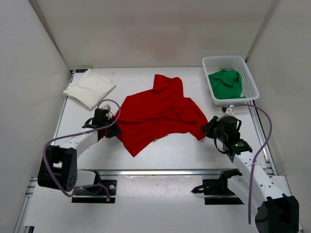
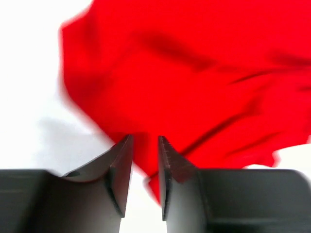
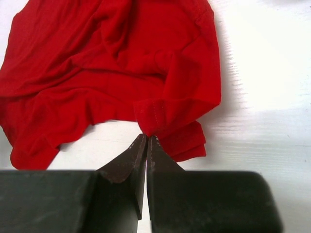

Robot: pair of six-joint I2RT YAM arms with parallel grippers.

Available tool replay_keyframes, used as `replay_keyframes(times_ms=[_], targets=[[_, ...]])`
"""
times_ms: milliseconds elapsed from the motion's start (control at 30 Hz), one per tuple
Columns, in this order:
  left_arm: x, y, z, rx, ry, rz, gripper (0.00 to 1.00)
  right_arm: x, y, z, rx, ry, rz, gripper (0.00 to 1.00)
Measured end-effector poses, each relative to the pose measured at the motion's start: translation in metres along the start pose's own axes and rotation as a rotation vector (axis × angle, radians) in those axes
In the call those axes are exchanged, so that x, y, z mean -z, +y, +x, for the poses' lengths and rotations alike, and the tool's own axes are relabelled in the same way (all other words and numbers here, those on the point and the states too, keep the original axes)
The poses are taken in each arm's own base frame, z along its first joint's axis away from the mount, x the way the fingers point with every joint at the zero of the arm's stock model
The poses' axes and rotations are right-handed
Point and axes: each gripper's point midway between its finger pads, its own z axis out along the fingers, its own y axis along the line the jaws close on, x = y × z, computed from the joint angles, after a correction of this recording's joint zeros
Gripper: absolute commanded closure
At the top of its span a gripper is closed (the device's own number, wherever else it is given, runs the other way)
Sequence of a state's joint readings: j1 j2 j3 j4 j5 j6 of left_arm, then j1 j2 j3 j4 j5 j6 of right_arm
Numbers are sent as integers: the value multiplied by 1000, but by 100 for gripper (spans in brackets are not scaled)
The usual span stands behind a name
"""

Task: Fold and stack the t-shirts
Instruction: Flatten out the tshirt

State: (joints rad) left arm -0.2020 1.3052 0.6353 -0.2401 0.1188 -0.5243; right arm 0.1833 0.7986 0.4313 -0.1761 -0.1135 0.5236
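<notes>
The red shirt (image 1: pixel 160 114) lies crumpled and unfolded at the middle of the counter (image 1: pixel 170 155). One part of it reaches toward the far edge.

The cream shirt (image 1: pixel 90 89) lies folded at the far left of the counter, only a little apart from the red shirt. The green shirt (image 1: pixel 226 83) sits bunched inside the basket (image 1: pixel 221 58) at the far right corner.

The left tool (image 2: pixel 145 138) sits at the left edge of the red shirt. Its jaws stand a little apart, released, and red cloth shows through the gap. This view is blurred.

The right tool (image 3: pixel 146 137) sits at the right corner of the red shirt. Its jaws are clenched together, and their tips pinch the stitched hem (image 3: pixel 155 114), which rises in a small fold at that point. Two more layers of red cloth lie flat just to the right of the tips.
</notes>
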Motion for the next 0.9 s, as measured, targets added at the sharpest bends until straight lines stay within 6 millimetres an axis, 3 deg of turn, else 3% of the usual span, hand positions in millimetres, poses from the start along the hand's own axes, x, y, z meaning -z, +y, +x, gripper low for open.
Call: replay_keyframes(times_ms=[100,200,333,400,533,600,667,767,833,900], targets=[[-8,27,37,60,90,-75,58,3,-5,2,-20,-15,9,100],[-22,21,20,104,57,-60,62,7,-17,10,-61,-21,36,100],[-59,5,-29,150,13,-53,63,13,-28,25,-130,-27,52,100],[-85,-7,-66,151,-20,-59,62,16,-31,38,-164,-19,48,100],[-127,-42,-154,126,-114,-25,47,17,-40,73,-238,26,51,100],[-123,-53,-176,117,-156,-6,44,17,-44,90,-274,61,61,99],[-106,-55,-183,114,-193,4,42,18,-45,101,-295,89,68,85],[-65,-45,-158,111,-198,-6,42,19,-46,109,-295,113,79,47],[-40,-36,-135,108,-202,-13,44,20,-42,104,-271,105,73,36],[-19,-24,-107,110,-199,-17,45,23,-35,93,-242,93,70,35]])
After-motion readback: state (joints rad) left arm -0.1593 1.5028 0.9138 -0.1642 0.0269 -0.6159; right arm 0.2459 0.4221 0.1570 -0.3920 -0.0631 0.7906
